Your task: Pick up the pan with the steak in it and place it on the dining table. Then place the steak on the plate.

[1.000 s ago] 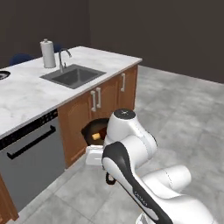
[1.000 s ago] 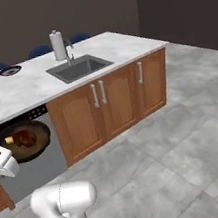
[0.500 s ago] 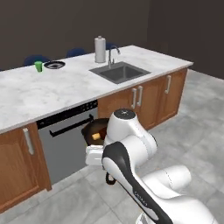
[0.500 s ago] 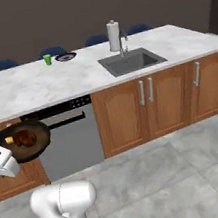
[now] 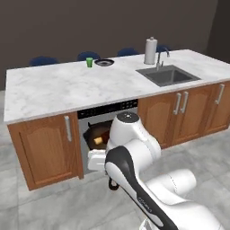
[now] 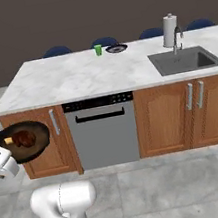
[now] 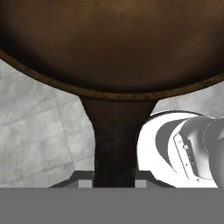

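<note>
Carrying the pan by its handle, gripper clamped shut on it
If tilted, the steak at left frame may slide out

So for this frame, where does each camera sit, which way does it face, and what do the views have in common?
Left base view: behind-left of the arm, facing the dining table; white arm at lower right.
Right base view: behind-right, facing the same table; arm at lower left, carrying the pan with the steak.
Hand view: on the hand, along the pan's handle.
Both base views share the plate and sink.
</note>
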Motion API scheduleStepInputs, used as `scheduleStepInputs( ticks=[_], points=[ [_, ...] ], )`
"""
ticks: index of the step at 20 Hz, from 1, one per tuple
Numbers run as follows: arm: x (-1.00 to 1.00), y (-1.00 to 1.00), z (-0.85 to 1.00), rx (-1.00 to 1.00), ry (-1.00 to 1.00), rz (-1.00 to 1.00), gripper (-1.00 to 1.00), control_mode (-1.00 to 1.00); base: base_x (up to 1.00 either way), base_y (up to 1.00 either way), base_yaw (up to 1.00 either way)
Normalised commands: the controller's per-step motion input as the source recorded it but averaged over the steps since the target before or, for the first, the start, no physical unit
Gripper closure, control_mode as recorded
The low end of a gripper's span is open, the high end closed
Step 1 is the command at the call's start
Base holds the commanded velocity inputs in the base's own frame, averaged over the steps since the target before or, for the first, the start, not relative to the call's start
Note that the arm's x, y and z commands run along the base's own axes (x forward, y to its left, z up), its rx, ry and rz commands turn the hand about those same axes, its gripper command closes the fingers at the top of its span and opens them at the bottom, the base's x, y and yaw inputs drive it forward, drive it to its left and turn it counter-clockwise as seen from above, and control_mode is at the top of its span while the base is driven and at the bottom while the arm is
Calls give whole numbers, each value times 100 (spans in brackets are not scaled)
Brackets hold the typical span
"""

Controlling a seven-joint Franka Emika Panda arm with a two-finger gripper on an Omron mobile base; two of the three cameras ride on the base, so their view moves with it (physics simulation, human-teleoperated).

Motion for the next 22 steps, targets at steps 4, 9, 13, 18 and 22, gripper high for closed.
scheduleStepInputs(
  ticks=[4,9,13,18,22],
  points=[
    [0,0,0,0,0,0,100,100,0,47,13],
    [0,0,0,0,0,0,100,100,4,100,7],
    [0,0,0,0,0,0,100,100,5,100,6],
    [0,0,0,0,0,0,100,100,8,100,4],
    [0,0,0,0,0,0,100,100,6,100,5]
  ],
)
